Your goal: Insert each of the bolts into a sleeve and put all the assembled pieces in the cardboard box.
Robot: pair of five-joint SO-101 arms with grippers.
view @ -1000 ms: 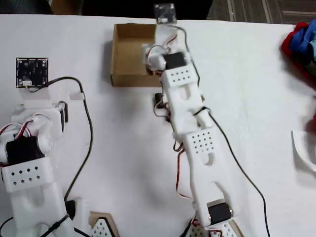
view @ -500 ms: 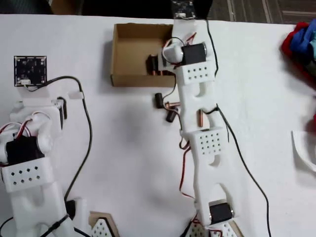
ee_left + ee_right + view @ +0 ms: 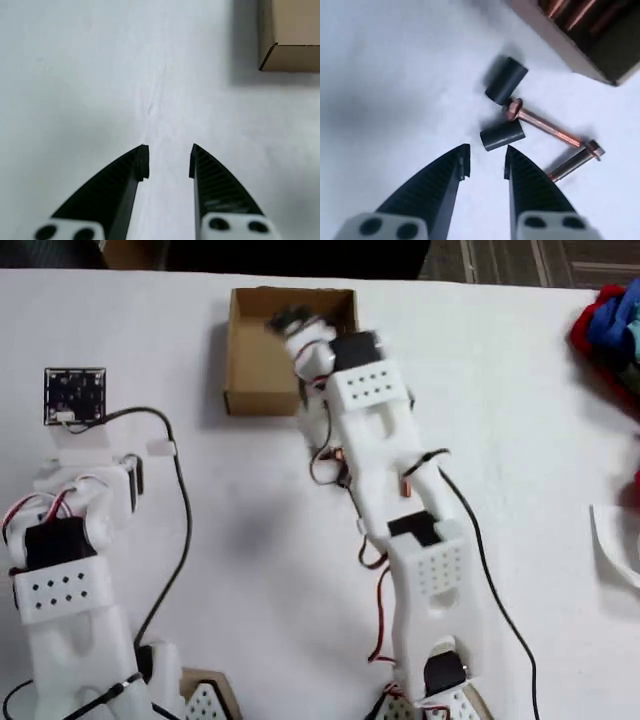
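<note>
Two bolts (image 3: 546, 126) and two sleeves (image 3: 502, 136) loose on tabletop (image 3: 380, 75), just near of cardboard box (image 3: 250, 360) | right hand (image 3: 486, 160) released, empty, beside a sleeve | left hand (image 3: 168, 160) released, empty, left of box

Ahead of our left claw (image 3: 167, 162) we have surface (image 3: 100, 75) up to the cardboard box (image 3: 290, 35); sleeves (image 3: 502, 136) and bolts (image 3: 545, 127) lie just before our right claw (image 3: 485, 162).
</note>
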